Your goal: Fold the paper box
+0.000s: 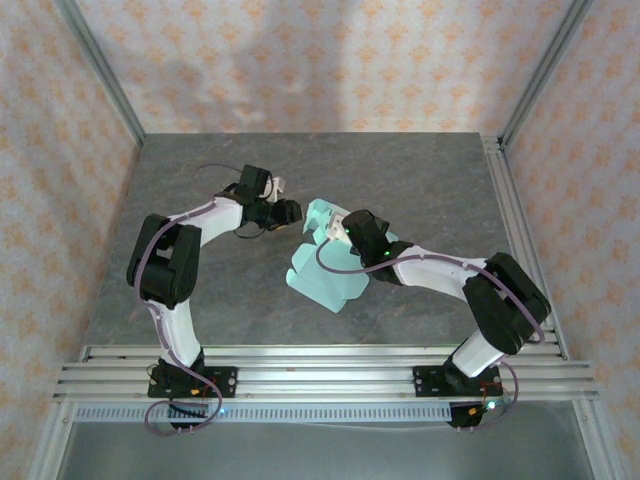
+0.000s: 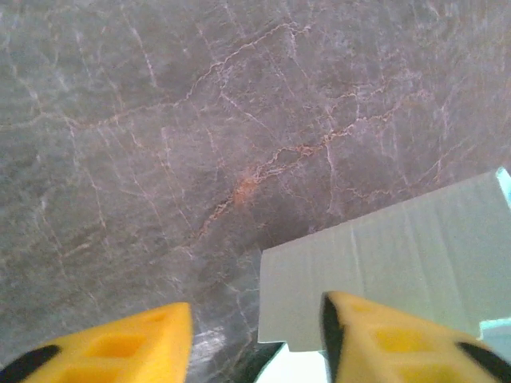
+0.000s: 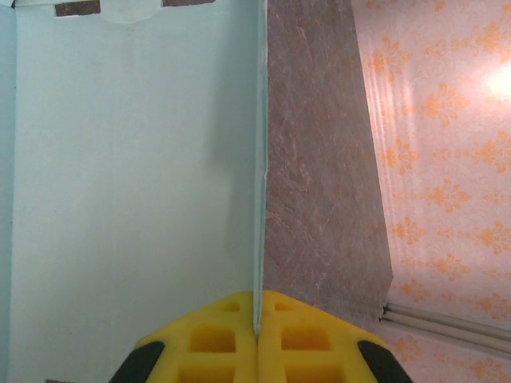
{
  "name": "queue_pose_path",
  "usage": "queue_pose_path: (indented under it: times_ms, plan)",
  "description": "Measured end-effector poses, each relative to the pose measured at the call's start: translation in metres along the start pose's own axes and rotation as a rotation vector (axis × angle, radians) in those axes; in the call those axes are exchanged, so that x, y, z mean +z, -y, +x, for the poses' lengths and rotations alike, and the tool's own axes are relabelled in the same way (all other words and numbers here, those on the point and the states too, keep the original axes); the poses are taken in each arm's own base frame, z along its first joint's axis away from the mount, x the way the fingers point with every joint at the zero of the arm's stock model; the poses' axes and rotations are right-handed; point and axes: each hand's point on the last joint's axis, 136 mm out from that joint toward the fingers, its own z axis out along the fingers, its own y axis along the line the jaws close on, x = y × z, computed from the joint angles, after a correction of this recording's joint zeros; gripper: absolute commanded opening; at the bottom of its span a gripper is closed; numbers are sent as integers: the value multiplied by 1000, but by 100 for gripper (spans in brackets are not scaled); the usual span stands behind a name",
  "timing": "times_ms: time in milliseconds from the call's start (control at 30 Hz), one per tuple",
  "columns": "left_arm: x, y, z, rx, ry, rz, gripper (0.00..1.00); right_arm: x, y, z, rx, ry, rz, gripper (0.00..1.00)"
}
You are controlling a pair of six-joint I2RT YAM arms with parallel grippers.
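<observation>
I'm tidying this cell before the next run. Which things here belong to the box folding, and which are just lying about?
Part of the job:
- paper box
- right gripper, pinching the box's edge
- left gripper, fingers apart at a flap

Just surroundings:
- table
- patterned walls
- metal rails

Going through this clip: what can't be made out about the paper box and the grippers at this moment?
Top external: the right arm covers the paper box where it is gripped.
Left wrist: frame edges crop the box; whether the left gripper touches it is unclear.
Right wrist: the right gripper pinches one card edge; which panel, unclear.
</observation>
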Motion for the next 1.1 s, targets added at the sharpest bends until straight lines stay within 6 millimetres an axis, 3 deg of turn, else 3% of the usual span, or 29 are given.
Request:
queue_pose_path:
  times_ms: [233, 533, 800, 1100]
  plan:
    - [9, 8, -20, 110, 34, 20, 39, -3, 2, -2, 10, 12, -5, 0]
    - [27, 5, -28, 290, 65, 44, 39, -4, 1, -3, 12, 24, -12, 0]
    - [32, 23, -22, 428, 58, 124, 42, -4, 1, -3, 10, 21, -14, 0]
    - [35, 25, -13, 470, 50, 161, 43, -4, -1, 0, 11, 12, -22, 0]
